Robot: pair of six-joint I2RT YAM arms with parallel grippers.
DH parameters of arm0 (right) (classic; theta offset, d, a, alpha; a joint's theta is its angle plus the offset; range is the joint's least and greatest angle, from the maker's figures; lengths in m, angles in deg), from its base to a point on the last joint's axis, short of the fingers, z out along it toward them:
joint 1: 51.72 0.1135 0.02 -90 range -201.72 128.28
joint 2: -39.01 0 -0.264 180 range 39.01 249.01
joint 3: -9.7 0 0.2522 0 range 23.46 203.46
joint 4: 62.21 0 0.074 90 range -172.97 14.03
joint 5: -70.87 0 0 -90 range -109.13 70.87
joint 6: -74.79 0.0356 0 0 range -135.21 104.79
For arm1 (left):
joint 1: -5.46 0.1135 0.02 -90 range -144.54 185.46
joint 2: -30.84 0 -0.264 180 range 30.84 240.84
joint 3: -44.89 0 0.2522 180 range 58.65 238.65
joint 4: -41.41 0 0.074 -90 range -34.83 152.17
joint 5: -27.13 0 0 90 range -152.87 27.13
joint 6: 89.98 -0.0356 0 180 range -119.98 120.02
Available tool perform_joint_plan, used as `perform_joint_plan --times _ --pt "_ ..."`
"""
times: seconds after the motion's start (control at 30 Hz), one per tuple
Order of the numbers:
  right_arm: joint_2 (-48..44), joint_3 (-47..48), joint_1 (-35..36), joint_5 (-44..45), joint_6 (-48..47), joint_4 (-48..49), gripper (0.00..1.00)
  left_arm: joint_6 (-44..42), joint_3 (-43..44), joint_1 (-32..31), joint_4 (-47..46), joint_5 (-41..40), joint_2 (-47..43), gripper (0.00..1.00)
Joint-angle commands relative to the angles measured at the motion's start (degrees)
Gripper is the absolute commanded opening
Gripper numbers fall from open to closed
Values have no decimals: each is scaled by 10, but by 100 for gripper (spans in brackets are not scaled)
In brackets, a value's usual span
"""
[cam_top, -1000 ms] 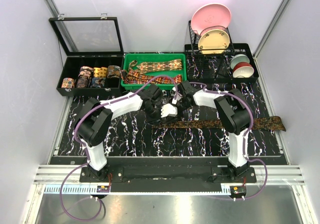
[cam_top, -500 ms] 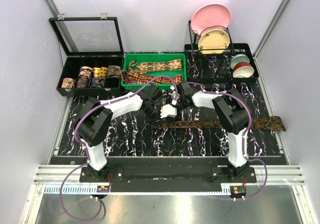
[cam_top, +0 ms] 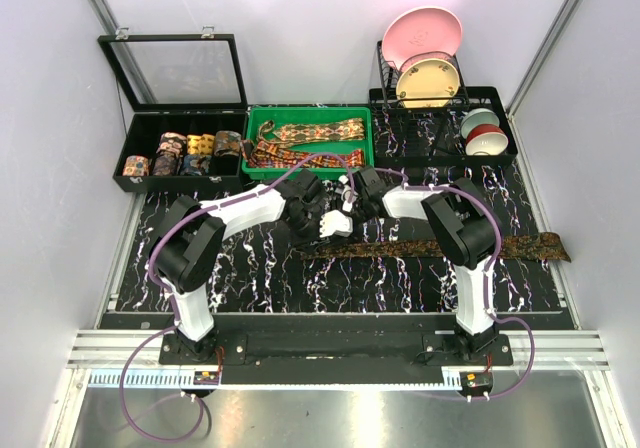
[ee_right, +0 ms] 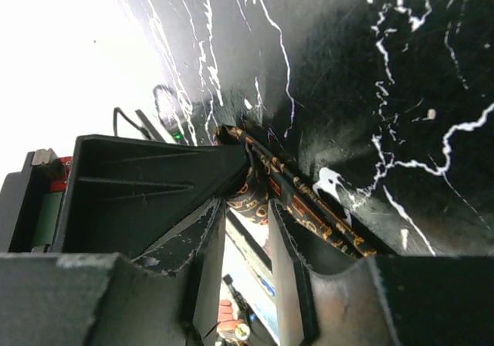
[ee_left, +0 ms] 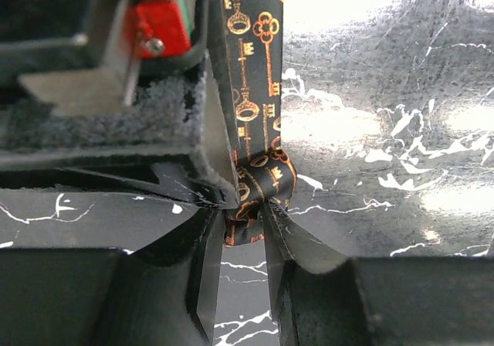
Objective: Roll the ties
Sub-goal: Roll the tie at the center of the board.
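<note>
- Tie lies flat on the bench, from the middle out to the right edge. Its narrow end, at the middle, is wound into a small coil.
- Left jaws are nearly closed and pinch the coil at their tips.
- Right jaws stand a narrow gap apart with the coil at their tips. Whether they press on it cannot be told.
- The two sets of jaws meet the coil from opposite sides, close together.
- Loose ties lie in the green tray at the back, and finished rolls sit in the black case to its left.
- Handling, as a judgement: the cloth looks thin, light and limp, probably smooth enough to slip. It has no stiffness, so a coil this small would likely loosen or skew if both grips let go.
- The best hold is probably across the coil's flat ends, firm but not crushing. The free length should stay straight on the bench so each turn stacks squarely.
</note>
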Motion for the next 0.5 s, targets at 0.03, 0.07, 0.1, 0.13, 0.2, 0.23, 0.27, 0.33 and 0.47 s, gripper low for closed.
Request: perform_joint_plan --times 0.03,0.07,0.1,0.13,0.2,0.23,0.27,0.33,0.47 --pt "-31 -50 12 -22 49 106 36 -13 11 0 -9 3 8 30" --pt "-36 -56 11 -22 65 118 36 -13 11 1 -8 4 8 30" --pt "-38 -63 10 -21 70 129 36 -13 11 2 -8 5 8 30" --pt "-40 -75 9 -20 75 149 35 -14 11 3 -7 6 7 30" --pt "-44 -85 6 -21 86 172 35 -17 11 3 -6 6 7 30" --pt "-44 -87 6 -22 89 186 35 -17 11 4 -6 7 6 31" --pt "-39 -88 7 -23 95 192 35 -17 11 4 -6 7 6 31" --pt "-35 -86 7 -30 104 201 35 -18 11 5 -5 5 6 31" --pt "-40 -87 7 -37 111 215 36 -19 11 6 -5 5 6 30"
